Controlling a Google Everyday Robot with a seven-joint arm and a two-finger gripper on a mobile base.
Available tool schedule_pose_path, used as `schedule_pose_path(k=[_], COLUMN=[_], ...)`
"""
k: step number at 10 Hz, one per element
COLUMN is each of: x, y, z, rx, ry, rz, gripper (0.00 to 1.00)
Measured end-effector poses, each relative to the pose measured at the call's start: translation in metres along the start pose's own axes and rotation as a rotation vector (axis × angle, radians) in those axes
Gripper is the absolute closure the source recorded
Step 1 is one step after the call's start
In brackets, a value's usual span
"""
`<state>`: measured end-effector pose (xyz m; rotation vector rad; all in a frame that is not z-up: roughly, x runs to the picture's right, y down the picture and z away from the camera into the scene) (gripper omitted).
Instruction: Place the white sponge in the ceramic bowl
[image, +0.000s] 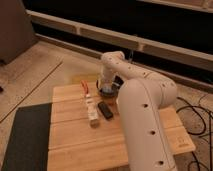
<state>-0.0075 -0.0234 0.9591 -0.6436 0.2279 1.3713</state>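
Wooden table (80, 137) on speckled floor (35, 75), tool (106, 86) above ceramic bowl (108, 93), grip state unclear.

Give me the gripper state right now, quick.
Gripper: low over the round, dark, glossy ceramic bowl at the far side of the wooden table; state cannot be told, and no held object is visible.
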Motion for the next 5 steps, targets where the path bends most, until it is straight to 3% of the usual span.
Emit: schedule_pose_path(k=[2, 4, 5], x=[-0.011, -0.019, -0.02], y=[0.017, 0.062, 0.068], z=[-0.022, -0.046, -0.047], rx=[-0.016, -0.069, -0.076], ry=[-0.046, -0.098, -0.102], rz=[-0.023, -0.083, -0.093], gripper=[0.2, 0.2, 0.2])
